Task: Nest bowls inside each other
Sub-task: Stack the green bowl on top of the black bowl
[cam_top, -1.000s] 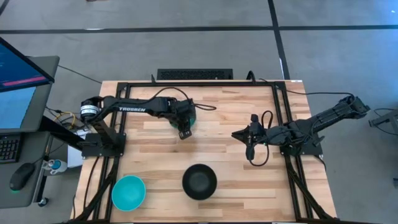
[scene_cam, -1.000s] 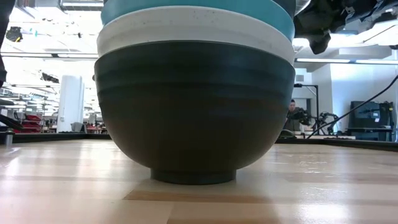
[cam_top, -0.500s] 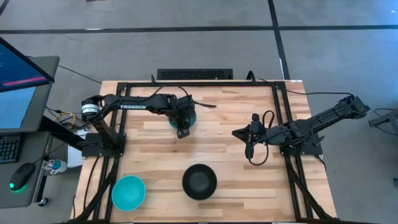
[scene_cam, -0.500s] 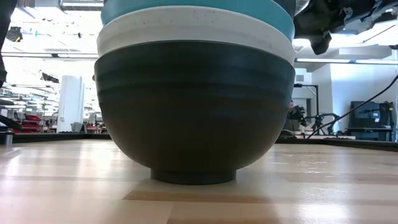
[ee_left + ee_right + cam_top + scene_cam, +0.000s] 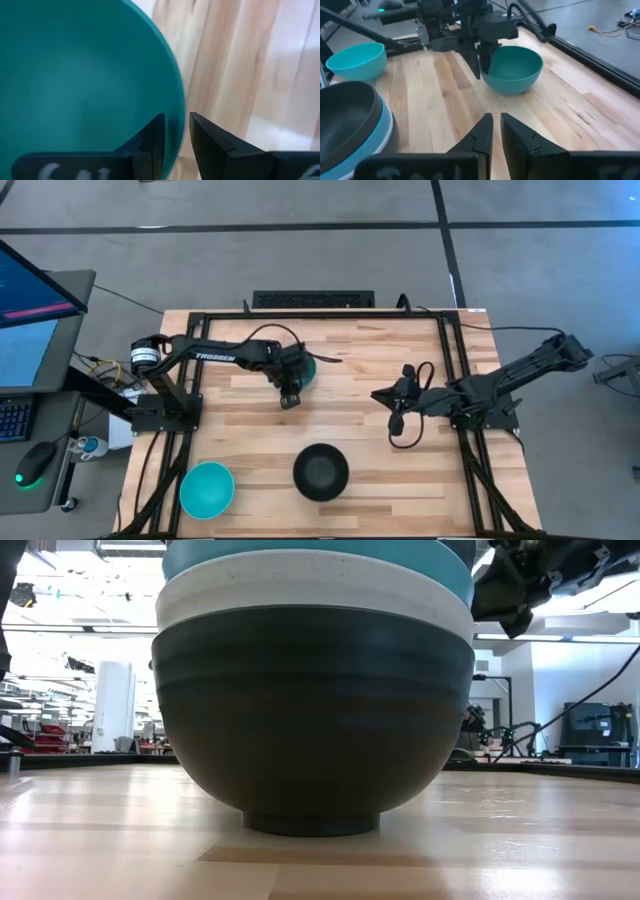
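The left claw (image 5: 290,392) is still part open around the near rim of a dark teal-green bowl (image 5: 512,68) at the back of the tabletop (image 5: 370,440), one finger inside the wall and one outside, so the bowl lies just behind it and the stack (image 5: 321,472) it likely goes to sits well forward. That stack shows black (image 5: 312,720), white (image 5: 310,585) and cyan-blue (image 5: 320,555) smooth rounded bowls; a lone cyan-blue bowl (image 5: 207,489) sits at the front left. The right claw (image 5: 393,413), nearly closed and empty, waits at mid-right

The wooden table (image 5: 360,360) carries a bowl stack (image 5: 321,472) at its front middle. A cyan bowl (image 5: 206,488) sits left of the stack, and a teal bowl (image 5: 305,368) behind it.
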Tool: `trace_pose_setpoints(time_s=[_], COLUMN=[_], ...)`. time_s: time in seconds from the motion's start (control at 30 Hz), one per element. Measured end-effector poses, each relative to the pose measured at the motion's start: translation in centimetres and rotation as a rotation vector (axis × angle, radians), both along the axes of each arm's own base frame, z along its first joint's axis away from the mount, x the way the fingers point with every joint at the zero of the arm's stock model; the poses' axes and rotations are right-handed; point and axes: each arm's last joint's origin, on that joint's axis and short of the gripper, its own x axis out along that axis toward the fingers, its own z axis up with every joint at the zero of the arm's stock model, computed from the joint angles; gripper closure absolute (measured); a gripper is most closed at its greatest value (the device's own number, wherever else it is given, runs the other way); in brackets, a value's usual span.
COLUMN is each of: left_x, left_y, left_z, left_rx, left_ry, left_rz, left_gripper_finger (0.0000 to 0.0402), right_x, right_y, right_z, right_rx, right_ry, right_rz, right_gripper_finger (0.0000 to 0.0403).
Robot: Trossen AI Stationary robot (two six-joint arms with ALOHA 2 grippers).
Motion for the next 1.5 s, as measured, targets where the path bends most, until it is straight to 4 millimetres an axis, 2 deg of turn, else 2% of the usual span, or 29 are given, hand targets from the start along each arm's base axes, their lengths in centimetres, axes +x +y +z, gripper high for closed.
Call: trace_pose_setpoints(time_s=[0.23, 0.4, 0.67, 0.77, 0.9, 1.17, 1.37, 1.5], left_x=[0.3, 0.3, 0.3, 0.3, 0.0, -1.6, -1.4, -0.9], left_y=[0.4, 0.5, -0.3, -1.2, -2.9, -6.6, -10.4, -13.0], left_z=[0.1, 0.2, 0.8, 2.0, 5.0, 9.5, 11.7, 12.3], left_rx=[0.022, 0.034, 0.027, 0.012, -0.021, 0.011, -0.060, -0.130], left_ry=[-0.037, -0.039, -0.056, -0.090, -0.155, -0.263, -0.361, -0.431], left_rz=[-0.004, -0.022, -0.005, -0.014, -0.025, -0.021, -0.055, -0.070], left_gripper_finger=[0.0328, 0.0390, 0.0399, 0.0400, 0.0401, 0.0401, 0.0401, 0.0401], right_x=[0.9, 1.0, 1.0, 1.0, 1.0, 1.0, 1.0, 1.0], right_y=[0.3, 0.4, 0.4, 0.4, 0.4, 0.4, 0.4, 0.4], right_z=[-0.5, -0.4, -0.4, -0.3, -0.4, -0.4, -0.4, -0.4], right_rx=[0.005, 0.010, 0.011, 0.011, 0.011, 0.011, 0.010, 0.009], right_ry=[-0.008, -0.022, -0.025, -0.025, -0.025, -0.024, -0.023, -0.023], right_rz=[0.003, 0.004, 0.004, 0.004, 0.004, 0.005, 0.004, 0.004], right_gripper_finger=[0.0344, 0.0344, 0.0344, 0.0344, 0.0344, 0.0344, 0.0344, 0.0344])
